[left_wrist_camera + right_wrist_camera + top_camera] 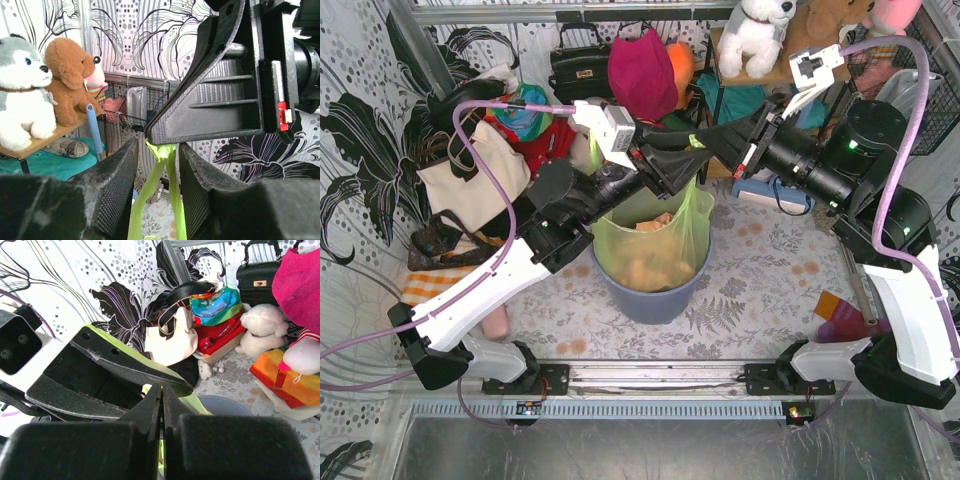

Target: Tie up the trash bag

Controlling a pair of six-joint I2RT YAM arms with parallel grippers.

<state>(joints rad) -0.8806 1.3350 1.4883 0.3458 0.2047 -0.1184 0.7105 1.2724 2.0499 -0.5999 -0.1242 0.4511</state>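
both arms lean inward over the blue bin (655, 300). the right gripper (161, 390) pinches a pulled-up strand of the light-green trash bag (655, 250) lining it. the left gripper (157, 147) has its jaws apart around that strand.

We note trash bag (692, 232) light green, translucent, tan-brown showing through; bin (655, 300) blue; table cover (760, 290) pale, grey leaf print; tote (470, 185) at far-left edge white, black straps.

Trash bag (665, 250) in bin (655, 300), tote (470, 180) left
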